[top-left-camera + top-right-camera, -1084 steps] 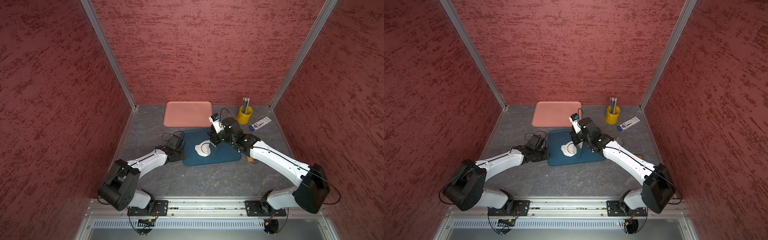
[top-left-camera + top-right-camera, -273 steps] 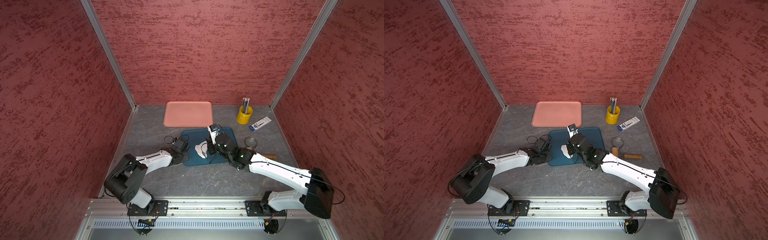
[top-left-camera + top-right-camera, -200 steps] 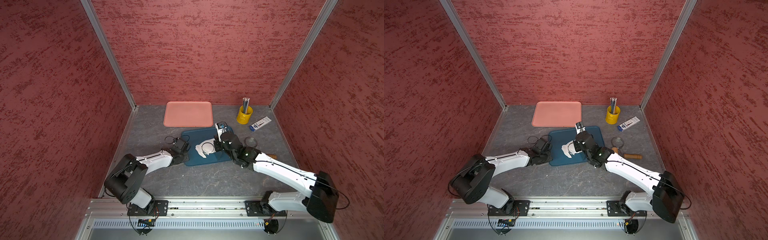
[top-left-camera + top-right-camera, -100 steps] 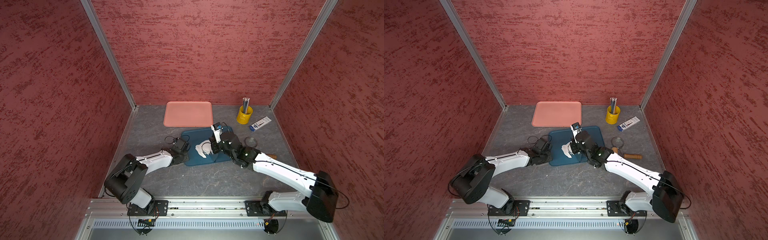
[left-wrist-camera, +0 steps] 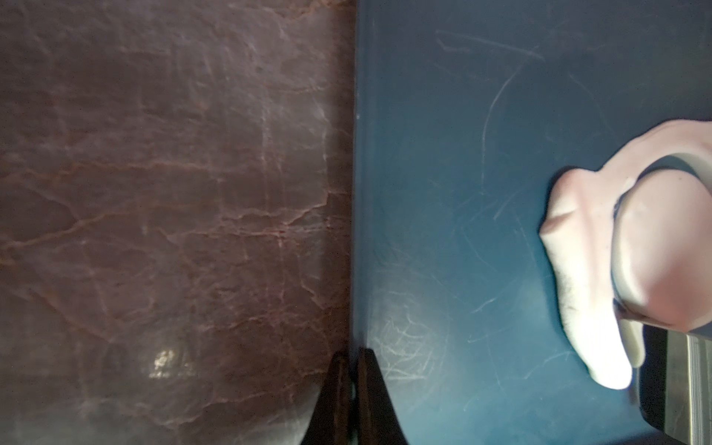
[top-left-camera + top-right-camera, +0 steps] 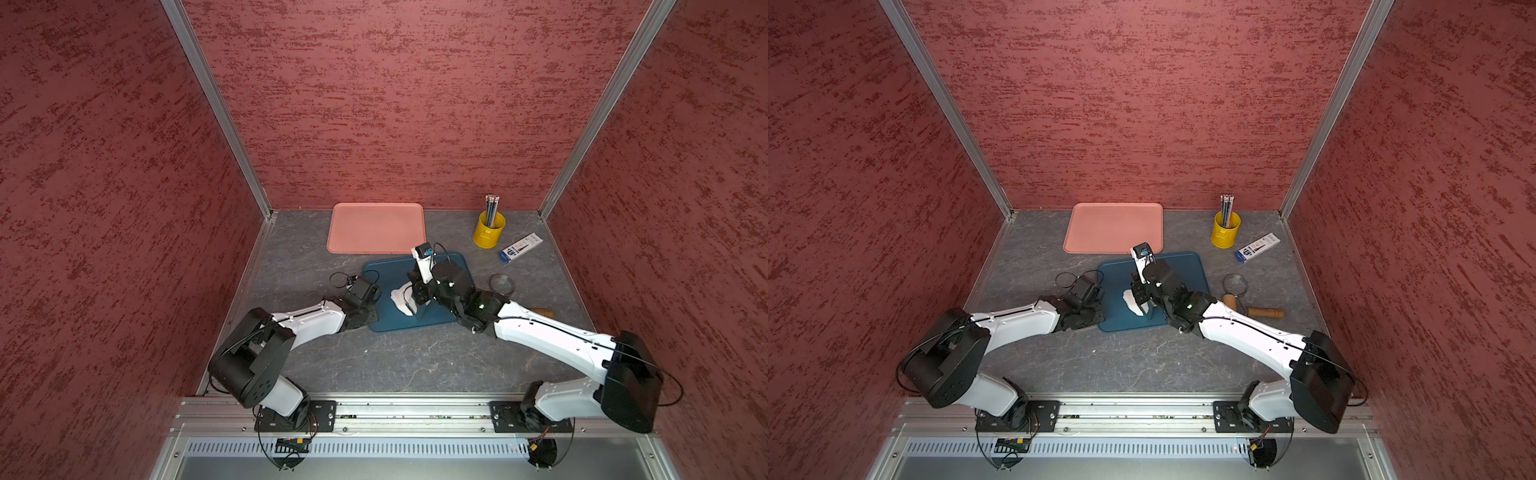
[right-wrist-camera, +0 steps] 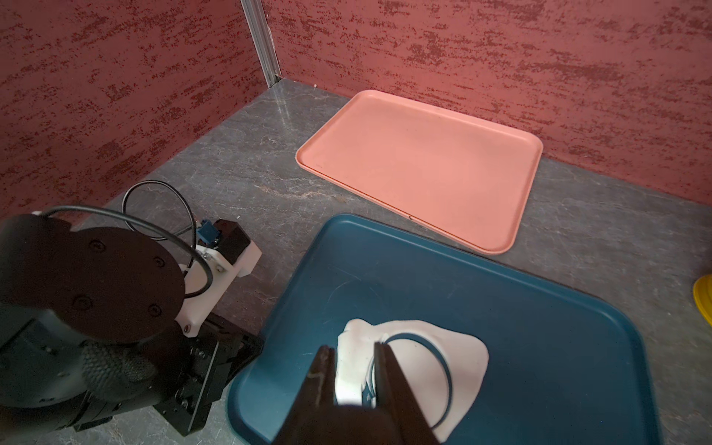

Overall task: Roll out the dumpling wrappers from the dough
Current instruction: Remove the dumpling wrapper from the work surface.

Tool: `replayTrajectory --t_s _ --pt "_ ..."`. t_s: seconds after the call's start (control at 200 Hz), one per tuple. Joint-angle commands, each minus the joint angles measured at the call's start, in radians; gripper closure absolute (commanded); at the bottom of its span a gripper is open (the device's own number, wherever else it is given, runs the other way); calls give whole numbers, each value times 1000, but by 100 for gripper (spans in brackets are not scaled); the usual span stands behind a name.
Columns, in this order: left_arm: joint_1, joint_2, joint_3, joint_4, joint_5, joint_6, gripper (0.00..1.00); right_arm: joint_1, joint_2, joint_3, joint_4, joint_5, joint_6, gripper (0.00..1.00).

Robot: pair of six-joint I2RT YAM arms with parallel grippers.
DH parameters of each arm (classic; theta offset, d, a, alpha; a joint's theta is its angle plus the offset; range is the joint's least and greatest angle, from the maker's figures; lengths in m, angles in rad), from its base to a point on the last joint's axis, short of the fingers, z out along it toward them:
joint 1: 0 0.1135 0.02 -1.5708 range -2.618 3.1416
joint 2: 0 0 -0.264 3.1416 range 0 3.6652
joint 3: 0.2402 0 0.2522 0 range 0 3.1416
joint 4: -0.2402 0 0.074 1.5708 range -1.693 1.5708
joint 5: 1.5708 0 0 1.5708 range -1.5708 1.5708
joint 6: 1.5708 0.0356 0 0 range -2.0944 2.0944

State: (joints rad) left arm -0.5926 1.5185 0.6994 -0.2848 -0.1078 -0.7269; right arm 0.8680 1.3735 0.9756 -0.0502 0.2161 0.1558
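1. We see the dough (image 7: 468, 356) lying flat and white on the blue tray (image 7: 558, 319), on the side nearer the left arm.
2. A round line is cut in it. The round piece inside that line is the dumpling wrapper (image 7: 418, 371), with dough all around it.
3. We think the job now is to pull the spare dough away from the wrapper. The dough is soft, so a hard pull could tear it or stretch it thin.
4. The wrapper could come up too. The fingers of the right gripper (image 7: 352, 352) are still well above the dough. Lower down, they may catch the wrapper's edge and bend it out of its round shape.
5. The right gripper is nearly closed. Its two fingers leave just a thin gap, and the dough is only seen through that gap.
6. The left gripper (image 5: 351, 358) is closed all the way. Its tips sit at the side edge of the blue tray. We cannot tell if they grip the rim. If they slip, the tray could slide with the pull.
7. Farther out, the round cutter (image 6: 1235, 284) and the wooden rolling pin (image 6: 1262, 311) lie on the table (image 6: 1142, 357) beside the blue tray. The pink tray (image 7: 420, 165) sits behind it, near the back wall.
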Motion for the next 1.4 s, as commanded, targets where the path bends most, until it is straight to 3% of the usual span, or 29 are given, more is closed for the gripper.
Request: replayTrajectory --t_s 0.0,0.736,1.002,1.152,1.287,1.397 --pt "-1 -3 12 -32 -36 -3 100 8 8 84 40 35 -20 100" --pt "8 -6 6 -42 -59 -28 100 -4 -94 -81 -102 99 -16 100" --pt "7 -17 4 -36 -59 -28 100 -12 -89 -53 -135 94 -24 100" --pt "7 -17 4 -35 -58 -28 100 -14 -182 -58 -98 17 -7 100" --pt "4 -13 4 -26 -56 -29 100 -15 -142 6 -128 93 -20 100" --pt "2 -13 5 -28 -54 -28 100 -18 -129 12 -79 40 6 100"
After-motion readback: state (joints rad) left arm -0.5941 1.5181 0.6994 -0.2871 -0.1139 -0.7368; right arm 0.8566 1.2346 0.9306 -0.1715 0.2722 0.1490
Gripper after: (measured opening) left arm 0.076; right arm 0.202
